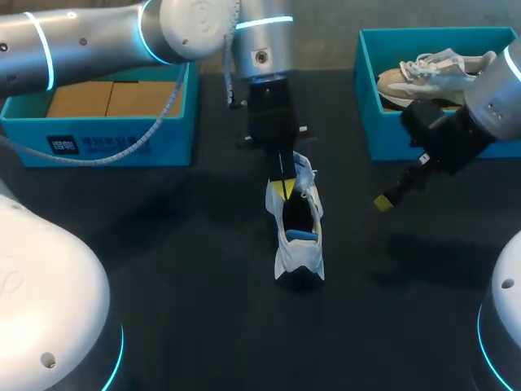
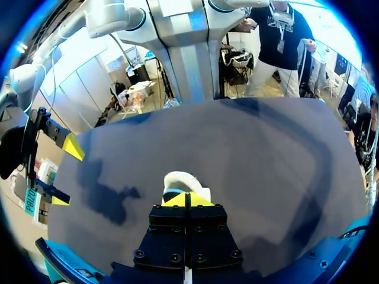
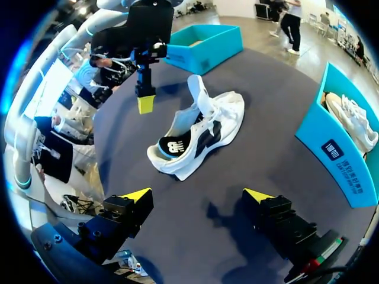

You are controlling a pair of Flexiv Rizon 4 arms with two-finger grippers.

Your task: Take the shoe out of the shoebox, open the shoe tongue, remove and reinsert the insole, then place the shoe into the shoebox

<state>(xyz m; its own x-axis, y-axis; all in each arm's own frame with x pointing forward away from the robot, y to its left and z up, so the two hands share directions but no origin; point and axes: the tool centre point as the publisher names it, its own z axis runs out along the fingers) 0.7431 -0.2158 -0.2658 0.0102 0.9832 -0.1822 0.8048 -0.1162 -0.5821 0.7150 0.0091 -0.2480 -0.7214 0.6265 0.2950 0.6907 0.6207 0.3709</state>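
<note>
The dark bench (image 1: 179, 269) carries two teal shoeboxes at its far edge. The left shoebox (image 1: 98, 151) holds only a cardboard liner. The right shoebox (image 1: 383, 138) holds a beige sneaker (image 1: 431, 73).

The task's white sneaker (image 1: 297, 236) lies out of any box near the middle of the bench, heel nearest, with its tongue (image 3: 198, 89) standing up.

The left pincer (image 1: 282, 189) hangs over the shoe's mouth, tips pressed together and holding nothing. The right wrist view shows it just beside the tongue, apart from it. The right pincer (image 3: 198, 194) hovers to the right of the shoe, spread wide and empty.

I judge the tongue-opening step is in hand. To do it well, the left pincer should part first, pinch the tongue's upper edge only, and draw it toward the toe. The right pincer could steady the heel so the light shoe does not slide or tip.

Each box has a dark label with white print on its side, and the sneaker has a logo by the heel. I do not read any of this out.
</note>
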